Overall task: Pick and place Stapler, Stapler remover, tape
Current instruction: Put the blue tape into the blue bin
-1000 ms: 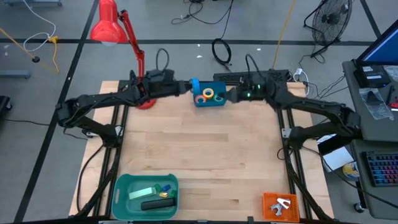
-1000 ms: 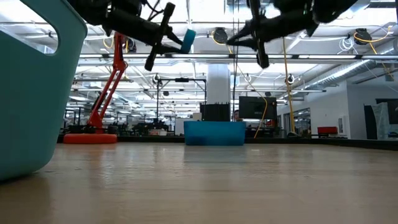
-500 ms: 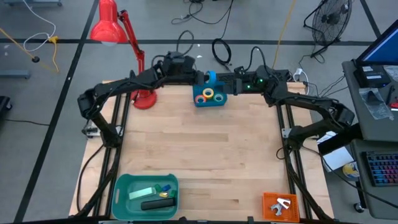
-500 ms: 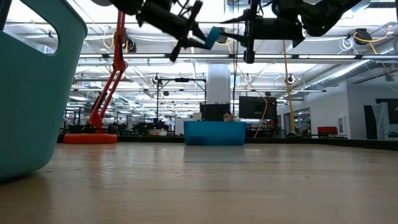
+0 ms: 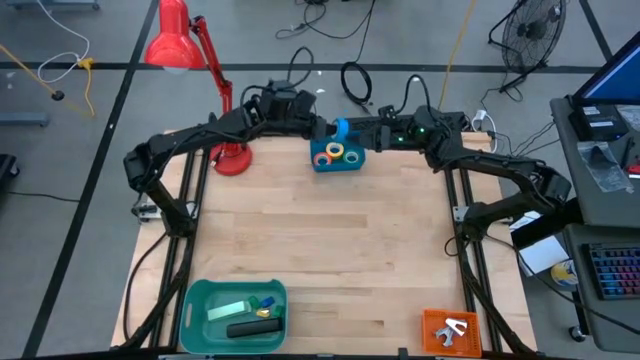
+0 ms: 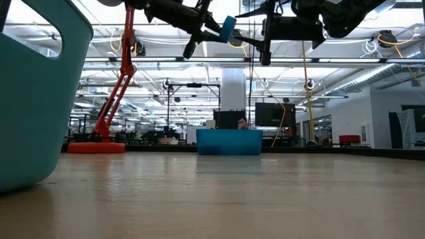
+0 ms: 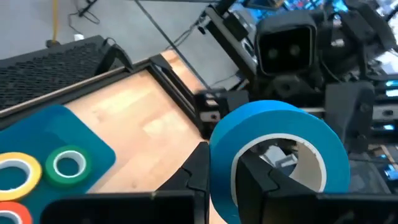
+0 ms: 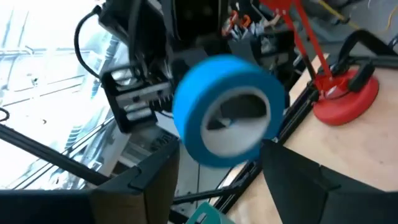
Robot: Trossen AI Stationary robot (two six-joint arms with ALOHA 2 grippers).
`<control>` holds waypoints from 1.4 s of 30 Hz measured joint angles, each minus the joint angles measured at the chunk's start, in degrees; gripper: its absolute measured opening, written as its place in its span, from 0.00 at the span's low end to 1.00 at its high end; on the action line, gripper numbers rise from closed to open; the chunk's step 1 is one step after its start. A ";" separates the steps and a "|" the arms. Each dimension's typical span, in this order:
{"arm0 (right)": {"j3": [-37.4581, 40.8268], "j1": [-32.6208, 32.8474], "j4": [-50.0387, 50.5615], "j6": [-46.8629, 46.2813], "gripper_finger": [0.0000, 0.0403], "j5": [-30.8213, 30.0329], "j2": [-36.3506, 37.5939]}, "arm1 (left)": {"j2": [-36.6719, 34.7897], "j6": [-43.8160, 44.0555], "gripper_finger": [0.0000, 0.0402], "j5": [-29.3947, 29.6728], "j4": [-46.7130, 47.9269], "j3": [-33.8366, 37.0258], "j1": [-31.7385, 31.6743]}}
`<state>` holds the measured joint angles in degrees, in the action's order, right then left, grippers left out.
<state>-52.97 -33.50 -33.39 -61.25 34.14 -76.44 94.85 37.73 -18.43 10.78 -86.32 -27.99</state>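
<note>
While both of your arms meet high over the far edge of the wooden table (image 5: 320, 240), note the layout from the high view; the red lamp (image 5: 178, 40) stands at the upper left, its base just beside the left arm; the teal basket (image 5: 198, 297) sits at the lower left, holding the black stapler (image 5: 254, 327), a mint-green block (image 5: 229, 310) and small coloured bits; the orange tray (image 5: 430, 322) sits at the lower right with a metal piece (image 5: 455, 330) in it, too small to identify; the blue bin (image 5: 330, 164) rests at top centre, with yellow (image 5: 333, 150), green (image 5: 352, 156) and orange (image 5: 321, 159) tape rolls inside; your left gripper (image 7: 224, 177) hangs in the air just above that bin, clenched on the blue tape roll (image 7: 273, 146), one finger through its open centre; your right gripper (image 8: 217, 165) faces it close by, fingers spread wide on either side of the roll, not touching it.
</note>
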 joint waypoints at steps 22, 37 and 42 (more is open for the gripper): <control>0.19 2.27 0.09 1.71 0.47 -2.54 -0.01 | 2.09 -0.96 0.09 -4.46 2.69 0.11 1.82; -0.04 3.41 0.86 3.38 0.10 -2.80 0.02 | 3.04 -2.11 0.19 -9.19 1.53 0.07 -0.18; 0.00 3.22 6.54 6.10 0.09 -6.03 0.04 | 2.57 -0.52 0.35 -4.64 5.15 0.15 -2.28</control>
<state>-52.97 -30.28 -26.85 -55.15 28.11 -76.40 97.42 37.21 -23.08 15.93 -86.17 -30.27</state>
